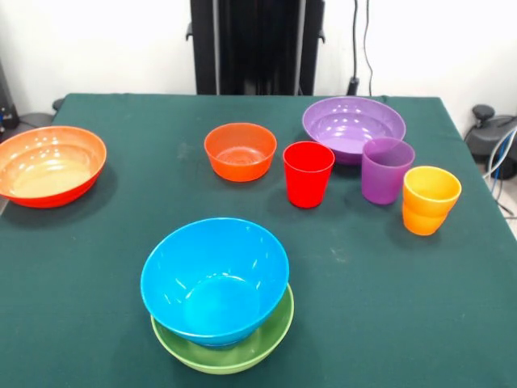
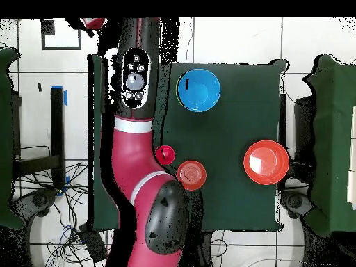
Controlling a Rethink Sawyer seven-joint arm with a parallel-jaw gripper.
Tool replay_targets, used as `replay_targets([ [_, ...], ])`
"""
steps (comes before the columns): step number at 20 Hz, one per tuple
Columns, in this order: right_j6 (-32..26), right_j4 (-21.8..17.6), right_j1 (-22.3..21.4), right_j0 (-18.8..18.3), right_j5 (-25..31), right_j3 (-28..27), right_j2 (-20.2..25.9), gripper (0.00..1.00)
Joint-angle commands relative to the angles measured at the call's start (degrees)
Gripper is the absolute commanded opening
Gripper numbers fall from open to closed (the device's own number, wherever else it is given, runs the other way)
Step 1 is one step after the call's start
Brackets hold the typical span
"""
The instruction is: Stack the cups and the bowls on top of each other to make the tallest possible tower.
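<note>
Tower: While only two pieces are nested so far, the light blue bowl (image 1: 215, 280) sits tilted inside the lime green bowl (image 1: 224, 346) at the near edge of the table (image 1: 363, 307); the dark blue bowl named in the task does not show.
Step in hand: As I judge it, the build is at its start, with a base laid and most pieces not yet added.
Gripper: Since the arm (image 2: 142, 149) lies along one side of the table in the overhead view and its end cannot be made out, I cannot tell how the jaws stand; the front view shows no gripper at all.
Next move: Because the blue bowl leans, the next piece likely needs a level seat; the small orange bowl (image 1: 240, 150) looks a fair fit inside it, and it must be lifted clear of the red cup (image 1: 308, 173) just beside it.
Cups: Though free to take, the red cup, the purple cup (image 1: 386, 170) and the orange cup (image 1: 430, 200) stand close in a slanting row, the purple one just in front of the purple bowl (image 1: 353, 126), so a grasp on one risks nudging its neighbour.
Far piece: As the wide orange-red bowl (image 1: 50, 164) rests alone at the table's side, well apart from the rest, it is easy to reach but too broad to sit high.
Way: Between the cups and the pile the cloth is open.
</note>
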Motion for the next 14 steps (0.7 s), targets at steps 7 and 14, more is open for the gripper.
replay_targets([
  [7,22.4,23.4,3.7,3.8,-6.4,18.8,-25.0,1.00],
  [14,29.2,31.0,3.1,1.6,-12.6,30.5,-34.3,1.00],
])
